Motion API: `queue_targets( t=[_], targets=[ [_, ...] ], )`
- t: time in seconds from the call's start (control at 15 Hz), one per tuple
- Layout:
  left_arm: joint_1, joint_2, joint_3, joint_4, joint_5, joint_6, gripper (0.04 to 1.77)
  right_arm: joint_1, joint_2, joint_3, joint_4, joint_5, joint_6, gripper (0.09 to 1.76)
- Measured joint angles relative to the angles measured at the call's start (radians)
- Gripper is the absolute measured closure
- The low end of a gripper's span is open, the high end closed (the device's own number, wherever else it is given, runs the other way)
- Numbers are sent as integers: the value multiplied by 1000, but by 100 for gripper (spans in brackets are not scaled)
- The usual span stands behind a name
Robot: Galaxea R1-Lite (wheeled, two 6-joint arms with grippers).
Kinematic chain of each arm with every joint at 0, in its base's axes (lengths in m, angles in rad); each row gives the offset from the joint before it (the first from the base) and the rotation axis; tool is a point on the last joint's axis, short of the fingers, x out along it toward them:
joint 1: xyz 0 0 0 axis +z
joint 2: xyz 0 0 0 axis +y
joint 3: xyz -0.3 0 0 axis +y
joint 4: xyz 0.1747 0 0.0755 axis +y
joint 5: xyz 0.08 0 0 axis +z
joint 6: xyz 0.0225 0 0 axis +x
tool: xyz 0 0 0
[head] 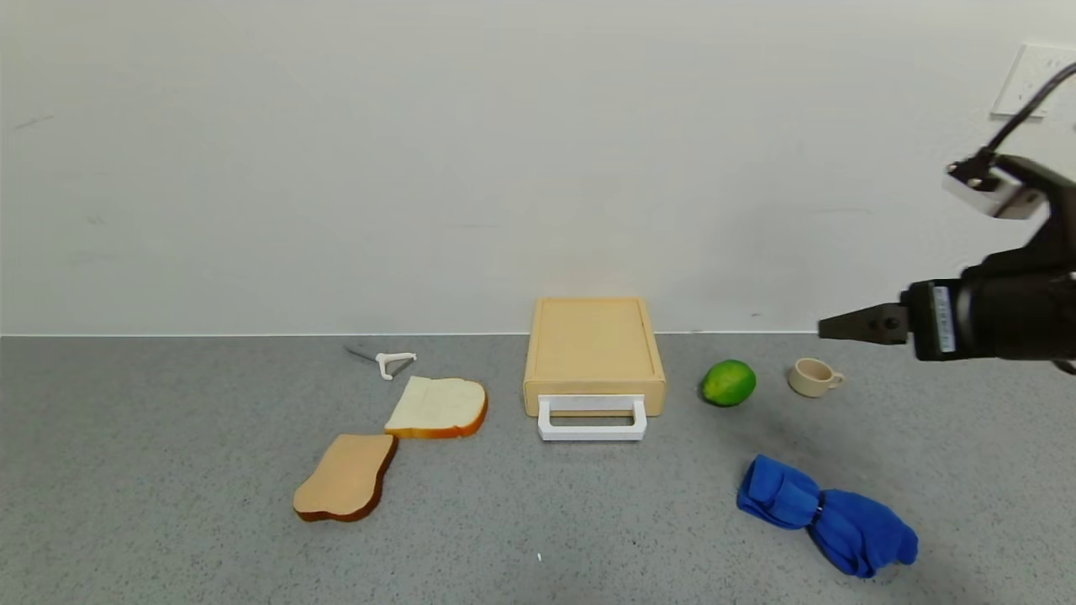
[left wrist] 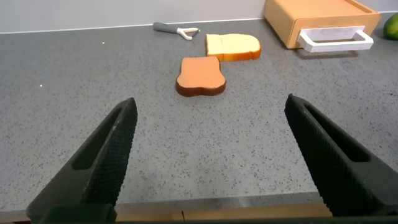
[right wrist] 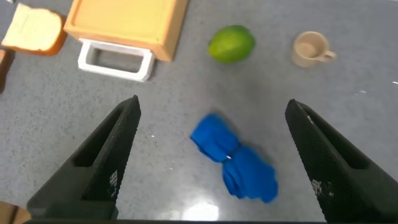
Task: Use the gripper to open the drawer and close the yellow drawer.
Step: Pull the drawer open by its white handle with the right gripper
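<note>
- Pale yellow-tan plastic makes up the drawer (head: 593, 353), a flat single-drawer box that sits on the grey speckled tabletop (head: 168, 504) with its back toward the white wall (head: 336, 168).
- Its white loop handle (head: 592, 419) faces the robot, and the drawer front looks flush with the box, so it appears shut.
- Right claw (right wrist: 214, 162) hangs in the air above the tabletop on the robot's right, well apart from the drawer; its two black fingers (right wrist: 102, 158) stand wide apart with nothing between them.
- Left claw (left wrist: 214, 155) shows only in its own wrist view, well above the tabletop and well away from the drawer, its fingers (left wrist: 102, 155) likewise spread wide and holding nothing.
- Just to the right of the drawer lies a green lime (head: 729, 382), and beyond that a small beige cup (head: 813, 376) with its handle pointing right.
- Nearer the robot on that side lies a crumpled blue cloth (head: 828, 514).
- Left of the drawer are two bread slices: a pale one (head: 439, 407) close to the box and a browner one (head: 346, 477) nearer the robot, their corners just beside each other.
- Behind the pale slice, near the wall, lies a white-headed peeler (head: 388, 361).
</note>
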Motion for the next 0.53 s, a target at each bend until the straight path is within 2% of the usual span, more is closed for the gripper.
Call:
queue_targets(
  t=[0.27,0.53],
  targets=[
    [0,0,0,1,0,0,9,144,200,-129,10,-40,49,14],
    [0,0,0,0,0,0,9,237,320,-198,10,-35,51,14]
  ],
)
